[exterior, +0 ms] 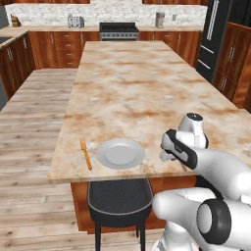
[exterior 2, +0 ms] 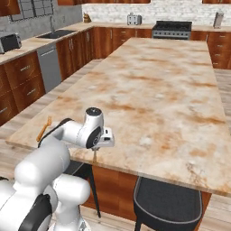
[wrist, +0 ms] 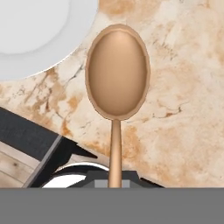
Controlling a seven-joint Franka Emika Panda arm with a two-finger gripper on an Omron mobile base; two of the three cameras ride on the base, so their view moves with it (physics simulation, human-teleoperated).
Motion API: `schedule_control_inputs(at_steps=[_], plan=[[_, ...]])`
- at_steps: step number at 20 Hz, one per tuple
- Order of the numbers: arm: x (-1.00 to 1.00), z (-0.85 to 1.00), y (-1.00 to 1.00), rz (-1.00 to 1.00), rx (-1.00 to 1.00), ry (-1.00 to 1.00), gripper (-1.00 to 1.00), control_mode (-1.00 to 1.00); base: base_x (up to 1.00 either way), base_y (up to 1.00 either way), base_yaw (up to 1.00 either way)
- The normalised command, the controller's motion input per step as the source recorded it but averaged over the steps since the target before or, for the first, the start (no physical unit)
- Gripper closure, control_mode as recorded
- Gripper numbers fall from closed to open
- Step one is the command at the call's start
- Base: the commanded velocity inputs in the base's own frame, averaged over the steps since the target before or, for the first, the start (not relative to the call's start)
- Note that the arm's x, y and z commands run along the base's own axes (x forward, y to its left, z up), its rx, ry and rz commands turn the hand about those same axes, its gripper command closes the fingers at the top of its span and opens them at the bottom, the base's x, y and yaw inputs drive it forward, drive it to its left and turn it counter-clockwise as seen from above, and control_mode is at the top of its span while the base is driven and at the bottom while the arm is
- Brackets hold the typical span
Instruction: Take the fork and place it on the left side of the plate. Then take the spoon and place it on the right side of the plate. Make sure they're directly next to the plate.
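In the hand view the brown spoon (wrist: 117, 72) hangs over the marble counter, with my gripper (wrist: 114, 179) shut on its thin handle. Its oval bowl points away from the hand, close beside the rim of the pale plate (wrist: 43, 65); contact with the counter cannot be told. From the left base view, the plate (exterior: 120, 153) lies near the counter's front edge, and the orange fork (exterior: 86, 153) lies just left of it, handle toward the edge. My hand (exterior: 179, 149) hovers right of the plate. The right base view shows the fork (exterior 2: 43, 128) beyond my arm.
A dark stool (exterior: 120, 198) stands under the counter's front edge below the plate, and another stool (exterior 2: 167, 203) is further right. The long marble island (exterior: 137, 83) stretches away bare. Cabinets, a stove (exterior: 119, 30) and a fridge line the far walls.
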Motion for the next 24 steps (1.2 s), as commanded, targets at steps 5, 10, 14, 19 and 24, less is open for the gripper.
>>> schedule_control_inputs(at_steps=[5,10,14,19,24], plan=[[0.0,0.0,0.0,0.0,0.0,0.0,1.0,1.0,0.0,0.0,0.0],[0.0,0.0,0.0,0.0,0.0,0.0,1.0,-1.0,0.0,0.0,0.0],[0.03,0.0,0.0,-0.01,0.0,0.0,1.0,-1.0,0.0,0.0,0.0],[0.72,-0.05,0.04,-0.04,0.0,0.09,1.0,-1.0,0.0,0.0,0.0],[0.7,-0.06,0.13,-0.12,0.01,0.19,1.0,-1.0,0.0,0.0,0.0]])
